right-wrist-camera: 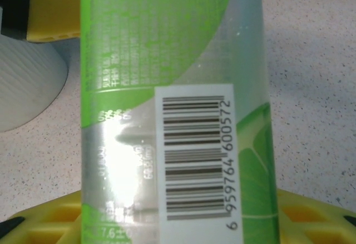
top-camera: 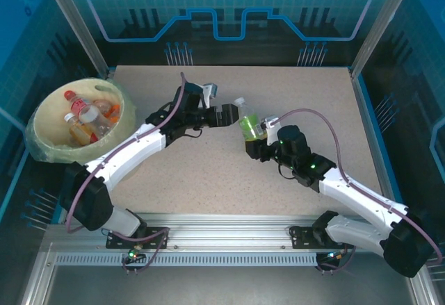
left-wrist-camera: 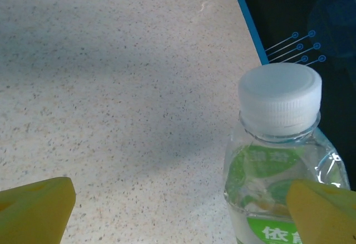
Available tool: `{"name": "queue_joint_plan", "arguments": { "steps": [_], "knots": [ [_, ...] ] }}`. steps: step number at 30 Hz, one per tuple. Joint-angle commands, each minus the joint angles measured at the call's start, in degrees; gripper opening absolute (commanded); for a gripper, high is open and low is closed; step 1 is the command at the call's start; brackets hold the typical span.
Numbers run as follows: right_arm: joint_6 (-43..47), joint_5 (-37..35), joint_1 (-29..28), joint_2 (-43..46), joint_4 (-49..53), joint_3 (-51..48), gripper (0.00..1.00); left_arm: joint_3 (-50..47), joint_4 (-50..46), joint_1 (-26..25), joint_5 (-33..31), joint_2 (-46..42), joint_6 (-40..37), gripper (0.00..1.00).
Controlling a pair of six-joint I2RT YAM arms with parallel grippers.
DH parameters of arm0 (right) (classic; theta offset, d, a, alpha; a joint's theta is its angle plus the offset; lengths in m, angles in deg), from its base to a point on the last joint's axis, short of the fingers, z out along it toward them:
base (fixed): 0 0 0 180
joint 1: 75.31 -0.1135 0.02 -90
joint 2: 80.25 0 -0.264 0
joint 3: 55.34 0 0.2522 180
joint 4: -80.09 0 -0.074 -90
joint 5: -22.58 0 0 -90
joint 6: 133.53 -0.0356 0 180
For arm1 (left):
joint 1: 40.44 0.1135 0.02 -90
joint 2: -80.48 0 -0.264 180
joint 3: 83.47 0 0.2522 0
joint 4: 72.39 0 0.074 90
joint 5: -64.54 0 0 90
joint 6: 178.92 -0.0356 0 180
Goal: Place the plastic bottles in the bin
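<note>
Mid-surface [top-camera: 208, 173], the right claw [top-camera: 254, 144] clamps a bottle [top-camera: 249, 123], cap [left-wrist-camera: 280, 96] toward the left claw [left-wrist-camera: 178, 208] — jaws apart. Closing on the slick cap alone could drop it short of the far-left-corner bin [top-camera: 52, 107].

Green-label bottle [top-camera: 249, 123]: clear body, lime-green label, white lettering, white ribbed cap [left-wrist-camera: 280, 96], black barcode [right-wrist-camera: 194, 155] on white patch.
Surface [top-camera: 208, 180]: beige, fine dark speckle.
Bin [top-camera: 46, 108], 9 o'clock: pale yellow-cream. Bottles inside [top-camera: 87, 121]: red cap, orange and red labels.
Left pincer [top-camera: 224, 115]: black, pads [left-wrist-camera: 33, 208] yellow.
Right pincer [top-camera: 252, 138]: black, pads [right-wrist-camera: 50, 216] yellow.
Left arm [top-camera: 132, 149], right arm [top-camera: 354, 194]: white, black joints.
Cables [top-camera: 334, 128]: purple-grey.
Back wall [top-camera: 229, 13], 12 o'clock: dark blue, cyan line pattern.
</note>
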Motion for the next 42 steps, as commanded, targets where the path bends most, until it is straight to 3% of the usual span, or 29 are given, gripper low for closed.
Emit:
{"name": "queue_joint_plan", "arguments": {
  "steps": [1,6,8,11,13,18,23,28,30,34,42],
  "knots": [
    [-0.33,4.6,-1.42,-0.27,-6.63,1.16,0.28,2.61,3.25,-2.11,0.84,1.04,-0.16,0.99],
    [-0.83,7.7,-2.13,-1.83,-8.95,2.66,0.27,3.77,0.66,-3.21,-7.84,2.49,1.02,0.99],
    [-1.02,9.05,-2.15,-2.12,-9.87,2.97,0.28,3.21,2.54,-3.21,-7.0,2.5,1.66,0.99],
    [-1.14,10.58,-2.35,-2.69,-10.75,3.28,0.28,2.7,7.04,-3.22,-0.14,2.94,2.48,0.99],
    [-2.7,7.09,-2.47,-2.83,-9.83,3.41,0.28,1.01,11.53,-3.22,3.52,2.09,3.37,0.99],
    [-6.17,-2.05,-2.14,-2.24,-4.96,3.08,0.28,-3.08,11.16,-2.55,-3.49,-4.43,2.48,0.99],
    [-7.24,-3.4,-1.35,-3.27,-2.33,4.19,0.28,-5.38,14.47,-1.42,4.64,-6.72,3.4,0.99],
    [-6.97,0.35,-1.31,-6.28,-2.48,6.7,0.29,-8.07,25.13,-1.73,14.45,-4.18,8.56,0.99],
    [-6.33,2.99,-1.46,-7.08,-3.34,7.52,0.29,-7.99,25.16,-2.32,13.13,-3.34,8.28,0.99],
    [-4.83,6.93,-2.18,-7.31,-6.91,7.88,0.29,-4.43,14.27,-3.67,4.43,-0.6,5.39,0.99],
    [-4.07,9.77,-2.86,-7.68,-10.64,7.7,0.29,-2.24,14.01,-5.74,4.74,2.97,4.74,0.99]
  ]
}}
